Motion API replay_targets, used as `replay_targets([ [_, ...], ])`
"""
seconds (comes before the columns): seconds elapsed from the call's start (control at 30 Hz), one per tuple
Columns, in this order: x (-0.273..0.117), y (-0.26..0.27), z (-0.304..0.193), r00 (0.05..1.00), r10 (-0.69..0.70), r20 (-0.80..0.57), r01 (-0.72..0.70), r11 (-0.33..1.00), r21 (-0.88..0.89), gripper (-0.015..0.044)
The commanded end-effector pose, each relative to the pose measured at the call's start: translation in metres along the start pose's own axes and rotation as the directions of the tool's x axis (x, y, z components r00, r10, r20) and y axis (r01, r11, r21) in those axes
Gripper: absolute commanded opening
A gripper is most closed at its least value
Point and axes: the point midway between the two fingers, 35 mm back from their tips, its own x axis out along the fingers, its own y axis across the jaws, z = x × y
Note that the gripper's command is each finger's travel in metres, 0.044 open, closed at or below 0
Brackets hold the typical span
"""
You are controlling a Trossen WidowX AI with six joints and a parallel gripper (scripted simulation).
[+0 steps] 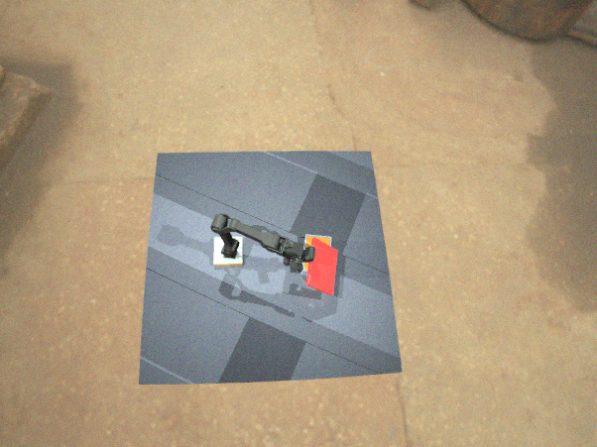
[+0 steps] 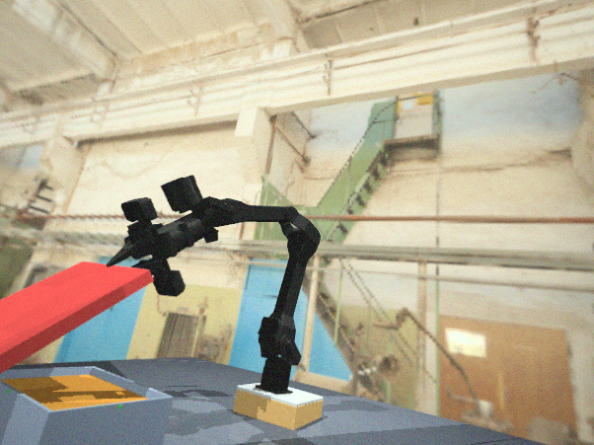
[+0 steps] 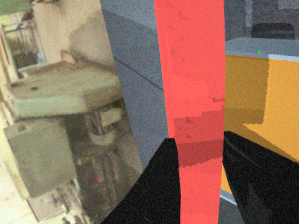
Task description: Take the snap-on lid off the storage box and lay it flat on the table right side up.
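Note:
The red lid [image 1: 322, 270] [image 2: 64, 296] [image 3: 194, 60] is off the storage box and in the air above it. It is tilted, with the gripped edge high and the far end lower, and its flat red face is turned upward. My gripper [image 1: 309, 259] [image 2: 123, 265] [image 3: 197, 144] is shut on the lid's edge, one finger on each face. The storage box [image 2: 104, 424] [image 3: 284, 95] [image 1: 319, 238] stands open on the table [image 1: 188, 317], grey-blue outside with an orange inside. In the top view the lid hides most of the box.
The arm's white-topped base [image 1: 219, 260] [image 2: 277, 405] stands on the table to the left of the box in the top view. The arm reaches across between base and box. The table's right edge lies beyond the lid, with sandy floor [image 1: 473, 218] around the table.

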Motion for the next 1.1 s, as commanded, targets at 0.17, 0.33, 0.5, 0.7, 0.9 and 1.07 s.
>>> replay_targets([
  [0.17, -0.003, 0.002, 0.016, 1.000, 0.009, -0.002, -0.009, 1.000, -0.008, 0.0000],
  [0.33, -0.004, 0.001, 0.026, 1.000, 0.009, -0.001, -0.009, 1.000, -0.009, 0.0000],
  [0.5, -0.005, 0.000, 0.036, 1.000, 0.009, -0.001, -0.009, 1.000, -0.010, 0.0000],
  [0.7, -0.006, -0.001, 0.048, 1.000, 0.009, 0.000, -0.009, 1.000, -0.011, 0.0000],
  [0.9, -0.007, -0.002, 0.060, 1.000, 0.008, 0.001, -0.008, 1.000, -0.012, 0.0000],
  [1.07, -0.009, -0.003, 0.070, 1.000, 0.008, 0.002, -0.008, 1.000, -0.013, 0.0000],
])
